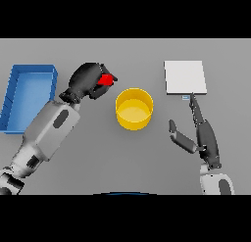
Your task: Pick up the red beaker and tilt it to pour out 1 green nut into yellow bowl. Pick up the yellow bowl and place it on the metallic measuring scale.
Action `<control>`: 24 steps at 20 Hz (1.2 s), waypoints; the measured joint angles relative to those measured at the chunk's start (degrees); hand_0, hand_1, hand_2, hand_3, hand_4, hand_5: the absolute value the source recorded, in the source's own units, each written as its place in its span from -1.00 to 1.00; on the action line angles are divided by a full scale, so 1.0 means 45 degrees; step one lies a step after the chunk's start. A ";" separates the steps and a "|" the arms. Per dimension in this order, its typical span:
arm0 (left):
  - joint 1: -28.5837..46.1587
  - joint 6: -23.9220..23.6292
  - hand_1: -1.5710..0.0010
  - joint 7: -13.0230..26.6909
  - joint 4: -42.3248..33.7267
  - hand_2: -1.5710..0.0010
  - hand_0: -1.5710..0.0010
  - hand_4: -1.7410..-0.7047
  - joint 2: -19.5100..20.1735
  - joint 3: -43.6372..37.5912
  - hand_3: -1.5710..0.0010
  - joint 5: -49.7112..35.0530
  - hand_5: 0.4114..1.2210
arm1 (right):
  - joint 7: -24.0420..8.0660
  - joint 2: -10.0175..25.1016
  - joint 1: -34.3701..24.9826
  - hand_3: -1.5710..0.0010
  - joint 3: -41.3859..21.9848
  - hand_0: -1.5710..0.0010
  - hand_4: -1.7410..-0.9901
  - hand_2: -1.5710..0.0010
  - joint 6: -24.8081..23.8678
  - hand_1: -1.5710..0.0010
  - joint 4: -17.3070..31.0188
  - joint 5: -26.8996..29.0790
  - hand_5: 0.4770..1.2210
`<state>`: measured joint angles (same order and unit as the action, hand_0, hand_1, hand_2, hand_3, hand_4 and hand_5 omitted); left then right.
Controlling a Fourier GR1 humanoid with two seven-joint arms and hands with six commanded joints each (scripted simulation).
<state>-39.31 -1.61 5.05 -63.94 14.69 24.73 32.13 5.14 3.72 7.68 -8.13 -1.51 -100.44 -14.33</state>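
The red beaker (106,80) shows as a small red patch inside my left hand (88,79), whose fingers are curled round it; most of the beaker is hidden. It hangs just left of and above the yellow bowl (134,108), which stands on the table at centre. No green nut is visible. The metallic measuring scale (185,77) is a pale square plate at the upper right. My right hand (198,131) rests below the scale with fingers straight, the tips close to the scale's near edge, the thumb spread to the left.
A blue tray (19,96) lies at the far left, beside my left forearm. Grey table surface (127,157) stretches in front of the bowl and between the two arms.
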 measured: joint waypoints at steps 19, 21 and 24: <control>-0.5905 0.4319 -1.00 -0.0937 0.3559 -1.00 -1.00 -0.97 0.0292 0.6929 -1.00 0.4867 1.00 | 0.0389 -0.0270 -0.0190 1.00 0.0159 1.00 0.46 1.00 -0.0370 1.00 0.0477 -0.0043 -0.54; -0.6359 0.4453 -1.00 -0.1082 0.3764 -1.00 -1.00 -0.98 0.0302 0.7568 -1.00 0.5206 1.00 | 0.0321 -0.0265 -0.0178 1.00 0.0030 1.00 0.49 1.00 -0.0477 1.00 0.0417 -0.0341 -0.55; -0.6699 0.4245 -1.00 -0.1596 0.3785 -1.00 -1.00 -0.99 0.0426 0.8526 -1.00 0.5680 1.00 | 0.0095 -0.0287 -0.0306 1.00 0.0240 1.00 0.50 1.00 -0.0492 1.00 0.0344 -0.0038 -0.60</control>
<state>-69.45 17.49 -2.13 -46.91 16.61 63.10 57.69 5.56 2.43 6.30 -7.05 -3.73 -98.89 -14.50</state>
